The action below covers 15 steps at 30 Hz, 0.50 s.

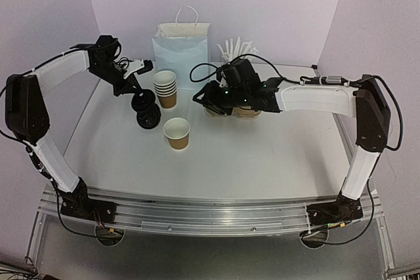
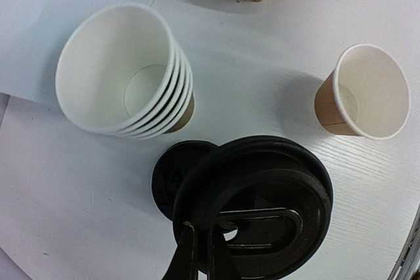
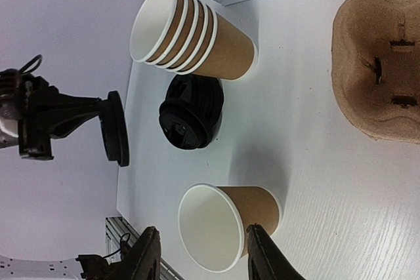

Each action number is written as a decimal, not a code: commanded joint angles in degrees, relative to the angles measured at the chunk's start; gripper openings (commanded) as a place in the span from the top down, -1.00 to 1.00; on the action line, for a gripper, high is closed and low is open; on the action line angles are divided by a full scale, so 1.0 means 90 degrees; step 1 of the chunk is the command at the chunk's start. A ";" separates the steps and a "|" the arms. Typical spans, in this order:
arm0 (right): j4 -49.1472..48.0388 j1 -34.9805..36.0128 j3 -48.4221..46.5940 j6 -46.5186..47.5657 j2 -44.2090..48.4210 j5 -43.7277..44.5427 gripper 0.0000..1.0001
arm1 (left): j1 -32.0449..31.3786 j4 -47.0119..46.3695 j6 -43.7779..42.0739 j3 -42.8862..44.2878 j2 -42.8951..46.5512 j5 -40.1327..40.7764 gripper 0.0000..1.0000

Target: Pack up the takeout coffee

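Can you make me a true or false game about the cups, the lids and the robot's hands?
1. The left hand is holding a black lid. True.
2. The cup standing alone has a lid on. False: it is open on top.
3. A stack of cups stands near the white bag. True.
4. The right hand is shut tight. False: its fingers are apart.
5. The cup carrier is full of cups. False: the part that shows holds none.

The cup carrier (image 3: 357,63) runs off the right wrist view's edge.
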<state>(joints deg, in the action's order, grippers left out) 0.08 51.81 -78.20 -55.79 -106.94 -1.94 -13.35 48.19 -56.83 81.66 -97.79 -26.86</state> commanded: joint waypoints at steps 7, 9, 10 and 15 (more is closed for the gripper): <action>0.0091 0.0107 -0.0064 -0.0021 0.0238 -0.0180 0.24 | -0.2353 0.0033 0.2648 -0.0380 0.1088 0.1436 1.00; 0.0176 0.0110 0.0086 -0.0057 0.0366 -0.0112 0.25 | -0.2704 -0.0003 0.3033 -0.0217 0.0799 0.1743 1.00; 0.0190 0.0114 0.0168 -0.0077 0.0427 -0.0061 0.24 | -0.2833 -0.0010 0.3159 -0.0143 0.0669 0.1854 1.00; 0.0206 0.0126 0.0438 -0.0150 0.0635 0.0177 0.24 | -0.3024 -0.0148 0.3253 -0.0140 0.0285 0.2064 1.00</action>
<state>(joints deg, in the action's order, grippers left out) 1.26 52.60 -75.58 -56.53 -105.05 -2.19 -40.12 48.85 -32.40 79.02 -92.81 -12.71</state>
